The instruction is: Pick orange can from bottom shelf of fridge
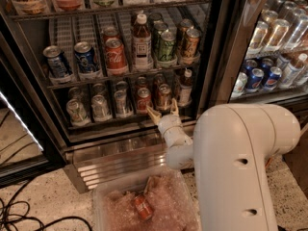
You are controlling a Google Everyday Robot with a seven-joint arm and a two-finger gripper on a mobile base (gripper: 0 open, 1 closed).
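Facing fridge's (115, 160) bottom shelf (110, 123): splayed tool (163, 109)

A single camera sits high on the robot, above and behind its arm (240, 167), and tilts down and forward at the open front of the fridge (214, 57). It is near: the white arm housing fills the lower right corner. The bottom shelf (120, 121) crosses mid-frame, with the ribbed base (120, 160) below it, while the upper racks are cut off at the top edge. The gripper (164, 110), seen from behind with fingers spread, is at the centre, just before the orange can (163, 96). A second cooler (274, 57) enters at the right edge, speckled floor (38, 201) at the lower left.
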